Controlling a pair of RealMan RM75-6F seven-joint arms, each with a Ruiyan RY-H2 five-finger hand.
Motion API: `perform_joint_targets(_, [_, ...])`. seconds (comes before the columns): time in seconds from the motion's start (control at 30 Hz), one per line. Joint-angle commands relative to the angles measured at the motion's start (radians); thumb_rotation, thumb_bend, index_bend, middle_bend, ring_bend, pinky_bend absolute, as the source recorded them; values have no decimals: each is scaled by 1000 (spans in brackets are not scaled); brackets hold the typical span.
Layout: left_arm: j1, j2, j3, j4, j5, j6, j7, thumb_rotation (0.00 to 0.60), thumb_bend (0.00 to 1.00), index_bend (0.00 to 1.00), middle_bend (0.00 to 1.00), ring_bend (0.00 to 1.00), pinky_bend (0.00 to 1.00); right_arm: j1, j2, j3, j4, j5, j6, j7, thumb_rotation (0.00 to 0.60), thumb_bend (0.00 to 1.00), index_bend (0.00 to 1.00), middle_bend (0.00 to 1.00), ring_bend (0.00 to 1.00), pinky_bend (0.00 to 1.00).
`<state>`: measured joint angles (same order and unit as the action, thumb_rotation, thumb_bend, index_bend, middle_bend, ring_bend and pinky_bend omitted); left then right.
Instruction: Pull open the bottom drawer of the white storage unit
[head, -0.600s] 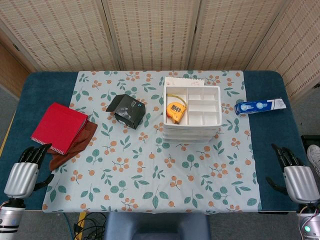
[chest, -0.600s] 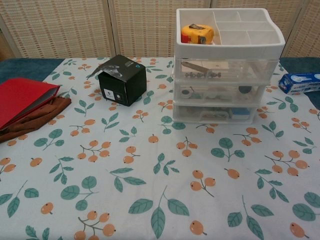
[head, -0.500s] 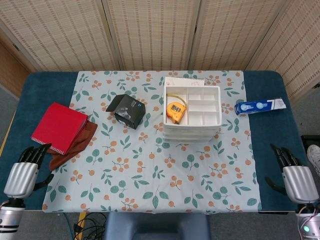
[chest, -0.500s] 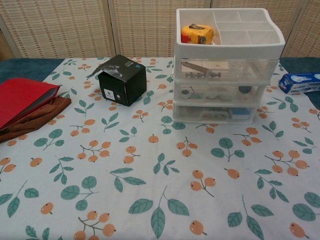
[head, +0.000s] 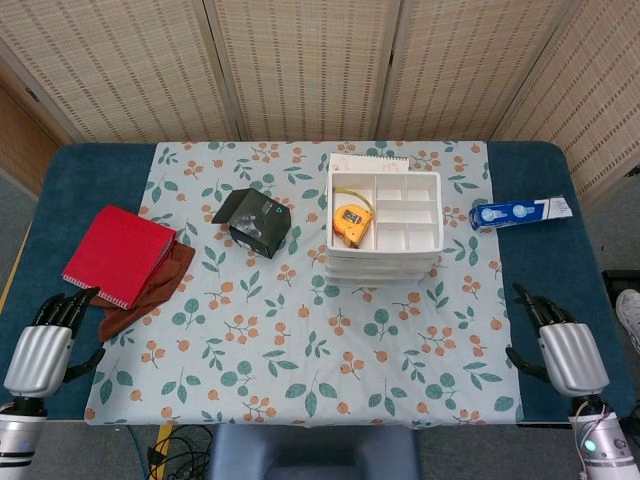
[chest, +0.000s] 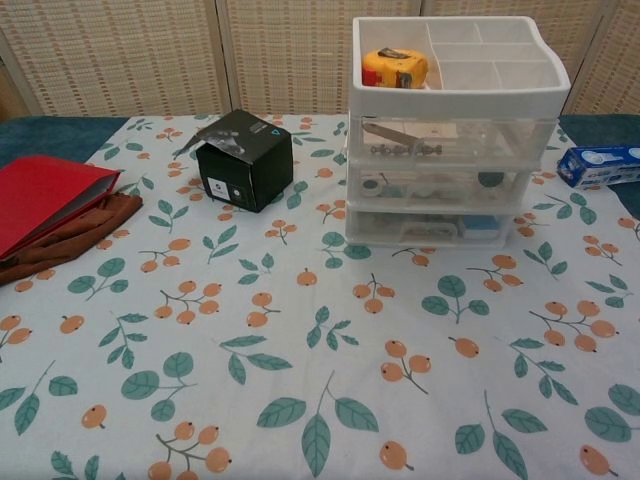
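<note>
The white storage unit (head: 384, 225) (chest: 455, 130) stands right of the table's middle, with a divided top tray and clear drawers stacked below. Its bottom drawer (chest: 432, 228) sits pushed in, flush with the two above. My right hand (head: 562, 351) hovers at the table's near right edge, well apart from the unit, fingers apart and holding nothing. My left hand (head: 42, 348) is at the near left corner, also holding nothing, fingers apart. Neither hand shows in the chest view.
A yellow tape measure (head: 352, 222) lies in the unit's top tray. A black box (head: 256, 221) stands left of the unit. A red notebook (head: 118, 254) rests on a brown cloth (head: 150, 292) at the left. A blue tube box (head: 520, 212) lies at the far right.
My right hand has moved left and slightly forward, toward the floral cloth. The left hand has barely shifted. The drawers have not moved.
</note>
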<state>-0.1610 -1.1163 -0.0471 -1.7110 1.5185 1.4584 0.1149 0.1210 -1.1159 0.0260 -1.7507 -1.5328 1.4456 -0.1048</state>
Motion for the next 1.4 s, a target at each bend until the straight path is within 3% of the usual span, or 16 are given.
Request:
perform_joint_targets(0.03, [2,4,3,-1,3,0,-13,600,220,89,157,184,125,53,-26,11,-14,14,-90,65,600,287,0,444,455,542])
perform_joint_targets(0.17, [3,9,3,3,5,2,-25,600,220,89,158,184,125,119,-57,27,-32,58,-218,196,600,321,15,635,713,776])
perform_joint_targets(0.3, [5,11,4,9,3,1,-33,600,220,89,157,184,125,178,-100,49,-31,120,-338,337,600,388,38,727,812,816])
perform_joint_targets(0.5, [7,16,4,18,-2,-2,-44,600,220,90,157,184,125,245,-165,89,-16,219,-482,532,600,493,39,771,859,861])
perform_joint_targets(0.7, [4,13,5,32,-9,-15,-43,600,220,89,157,184,125,300,-248,135,42,299,-578,645,600,513,39,775,862,862])
perform_joint_targets(0.97, [1,12,2,36,-13,-20,-45,600,220,89,157,184,125,362,-348,183,125,365,-654,697,600,533,39,776,864,862])
perform_joint_targets(1.4, [5,12,3,49,-28,-25,-49,600,220,90,158,184,125,427,-415,213,210,414,-724,678,600,541,39,776,865,862])
